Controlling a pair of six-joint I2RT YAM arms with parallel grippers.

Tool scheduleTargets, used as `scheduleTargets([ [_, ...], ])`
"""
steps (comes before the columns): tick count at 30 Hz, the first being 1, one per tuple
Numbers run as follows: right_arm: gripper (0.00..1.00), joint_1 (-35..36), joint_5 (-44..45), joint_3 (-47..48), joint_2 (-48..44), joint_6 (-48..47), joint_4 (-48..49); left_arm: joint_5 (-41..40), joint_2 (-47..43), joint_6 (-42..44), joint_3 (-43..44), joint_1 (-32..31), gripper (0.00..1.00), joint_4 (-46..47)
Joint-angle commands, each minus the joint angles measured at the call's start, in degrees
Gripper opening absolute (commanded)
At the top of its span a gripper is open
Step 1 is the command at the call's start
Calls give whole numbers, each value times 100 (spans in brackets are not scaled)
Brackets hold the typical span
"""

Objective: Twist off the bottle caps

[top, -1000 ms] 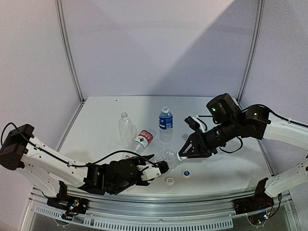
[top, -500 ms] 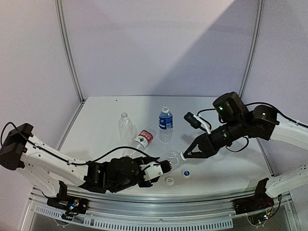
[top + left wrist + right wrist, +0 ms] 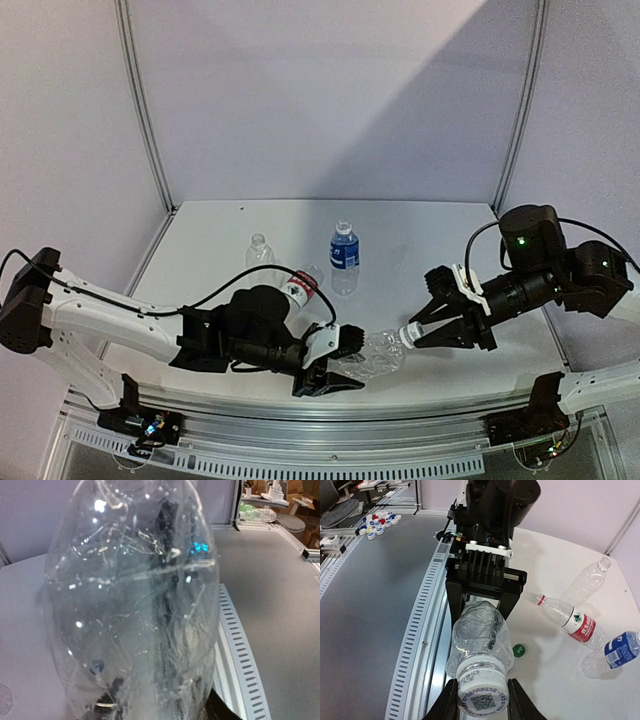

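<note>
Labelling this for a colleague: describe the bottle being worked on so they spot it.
At the table's near edge, mid-air, is a crumpled unlabelled bottle. Left gripper clamps its body, right gripper its white cap; the other bottles sit untouched farther back.

Unlabelled bottle (image 3: 260, 256), red-label bottle (image 3: 299, 290) and blue-label bottle (image 3: 344, 252) are crowding the tabletop (image 3: 430, 225) middle. Crumpled bottle (image 3: 376, 352) between left hand (image 3: 345, 362) and right hand (image 3: 410, 336) is blocking the near edge. Far corners are lying open.

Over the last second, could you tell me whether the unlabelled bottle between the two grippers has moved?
Yes. The unlabelled bottle has shifted nearer and rightward in the top view, farther from the standing blue-label bottle.
</note>
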Motion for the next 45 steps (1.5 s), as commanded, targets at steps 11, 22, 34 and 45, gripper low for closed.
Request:
scheduleTargets([
  [11,14,-50,1189,457,-175,-1915,-182,4390,-10,372,307,-55,19,-1998],
  [22,14,-40,1802,328,-300,-1633,-16,3935,370,395,826,-10,16,-2615],
  [34,11,-283,3921,813,832,1579,3,-678,-1641,-365,-904,241,18,47],
  [45,17,-639,3855,1548,3081,3519,-1928,-3193,-1848,-1081,-1321,750,20,509],
])
